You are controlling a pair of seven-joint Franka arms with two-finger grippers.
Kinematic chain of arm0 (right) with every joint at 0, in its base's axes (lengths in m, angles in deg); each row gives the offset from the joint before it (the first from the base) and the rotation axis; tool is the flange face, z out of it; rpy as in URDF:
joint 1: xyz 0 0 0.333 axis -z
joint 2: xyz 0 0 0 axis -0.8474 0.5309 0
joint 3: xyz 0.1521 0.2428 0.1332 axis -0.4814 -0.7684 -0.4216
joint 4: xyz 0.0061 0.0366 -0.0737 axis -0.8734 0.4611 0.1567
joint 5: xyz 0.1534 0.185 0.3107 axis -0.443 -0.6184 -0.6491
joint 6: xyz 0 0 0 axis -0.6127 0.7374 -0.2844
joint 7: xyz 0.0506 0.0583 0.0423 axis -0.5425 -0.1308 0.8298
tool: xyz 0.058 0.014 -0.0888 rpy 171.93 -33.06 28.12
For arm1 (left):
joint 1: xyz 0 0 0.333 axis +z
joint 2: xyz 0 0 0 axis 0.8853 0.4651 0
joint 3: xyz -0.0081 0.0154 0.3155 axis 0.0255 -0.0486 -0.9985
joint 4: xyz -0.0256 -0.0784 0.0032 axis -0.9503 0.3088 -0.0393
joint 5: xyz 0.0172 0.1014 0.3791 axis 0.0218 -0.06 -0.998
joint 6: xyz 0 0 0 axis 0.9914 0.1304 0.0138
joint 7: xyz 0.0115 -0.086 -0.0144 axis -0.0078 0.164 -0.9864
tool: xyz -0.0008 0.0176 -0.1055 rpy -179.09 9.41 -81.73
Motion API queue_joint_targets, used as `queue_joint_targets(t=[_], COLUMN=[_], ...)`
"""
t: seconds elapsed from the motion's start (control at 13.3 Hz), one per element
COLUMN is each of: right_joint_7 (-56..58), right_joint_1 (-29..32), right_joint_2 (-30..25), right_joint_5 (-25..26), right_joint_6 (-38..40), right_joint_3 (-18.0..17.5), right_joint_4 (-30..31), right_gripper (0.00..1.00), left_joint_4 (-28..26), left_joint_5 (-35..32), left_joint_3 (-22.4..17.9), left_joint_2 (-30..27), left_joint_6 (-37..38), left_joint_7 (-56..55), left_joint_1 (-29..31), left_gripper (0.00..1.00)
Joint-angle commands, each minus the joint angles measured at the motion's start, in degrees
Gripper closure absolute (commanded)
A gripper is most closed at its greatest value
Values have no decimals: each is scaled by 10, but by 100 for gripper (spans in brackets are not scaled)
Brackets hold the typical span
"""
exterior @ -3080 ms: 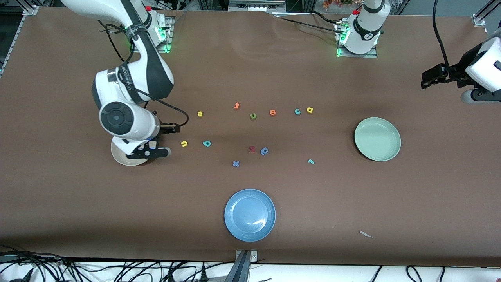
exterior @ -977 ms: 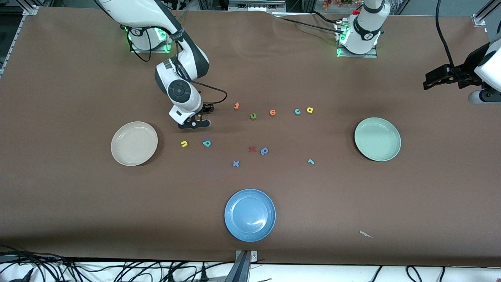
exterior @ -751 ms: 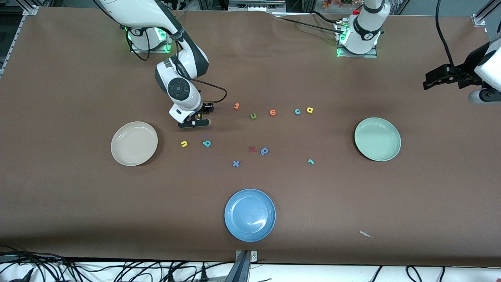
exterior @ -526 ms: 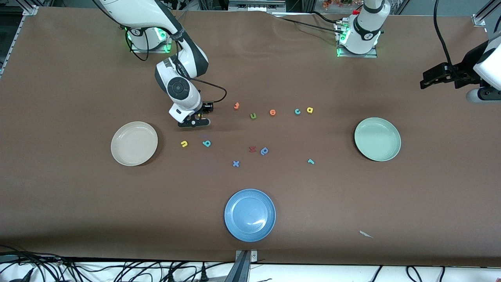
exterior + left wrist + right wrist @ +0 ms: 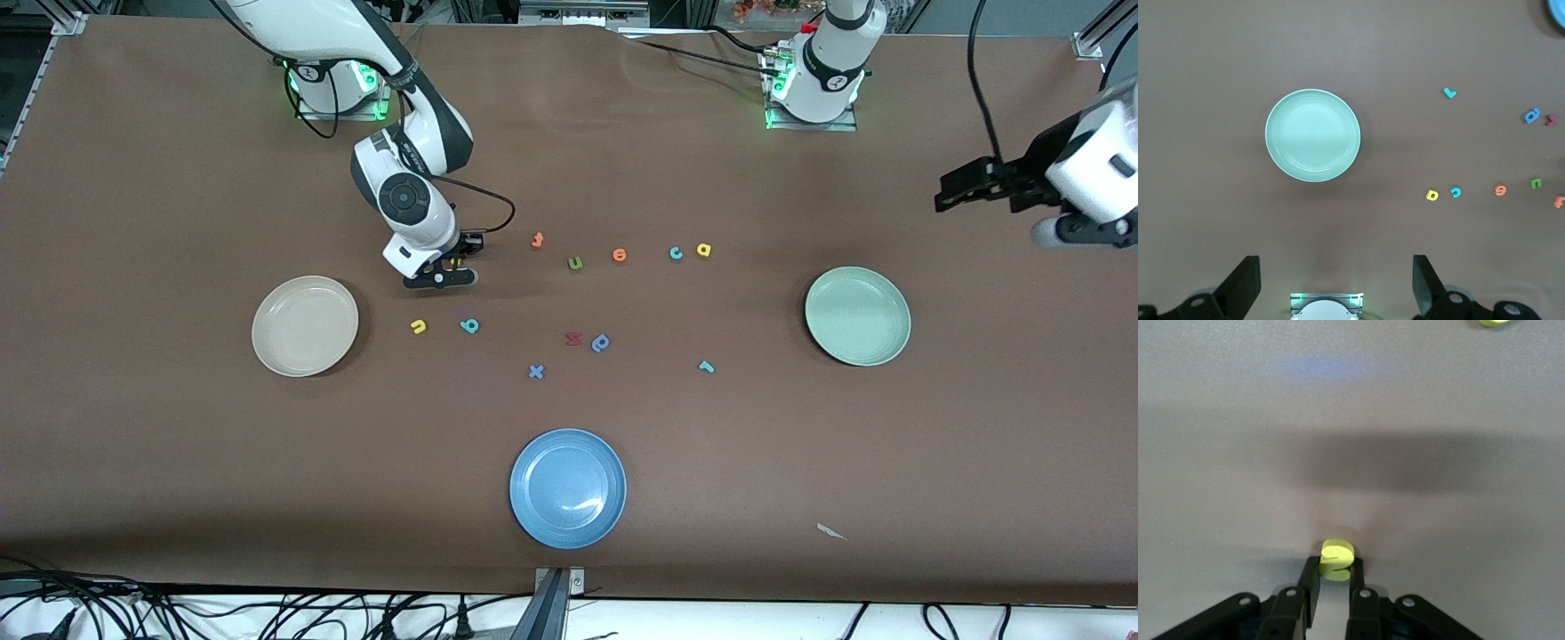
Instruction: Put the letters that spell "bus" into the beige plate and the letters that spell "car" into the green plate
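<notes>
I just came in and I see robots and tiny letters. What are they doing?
The right gripper is down on the table, shut on the yellow "s". That letter belongs in the beige plate, which has nothing in it yet. The left gripper waits open in the air, by the green plate. The other letters lie loose on the table.

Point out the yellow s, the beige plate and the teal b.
yellow s [image 5: 1336,561], right wrist view, its middle.
beige plate [image 5: 267,351], front view, its rim.
teal b [image 5: 469,326], front view, its middle.
</notes>
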Motion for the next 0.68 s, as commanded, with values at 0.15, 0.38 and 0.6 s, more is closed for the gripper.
queue_joint_targets(t=[0.15, 0.38, 0.6], right_joint_7=[-24, -10, 79], right_joint_1=[1, 1, 1], right_joint_2=[-31, -40, -40], right_joint_5=[-3, -1, -1], right_joint_6=[25, 171, 262], right_joint_3=[3, 41, 109], right_joint_4=[-8, -84, -142], right_gripper=[99, 99, 99], left_joint_4=[-69, -131, -165], left_joint_5=[9, 7, 11], left_joint_3=[5, 27, 28], left_joint_2=[-5, 5, 49], left_joint_6=[-24, -119, -215], left_joint_7=[-4, -6, -7], left_joint_1=[-30, -40, -52], left_gripper=[0, 0, 0])
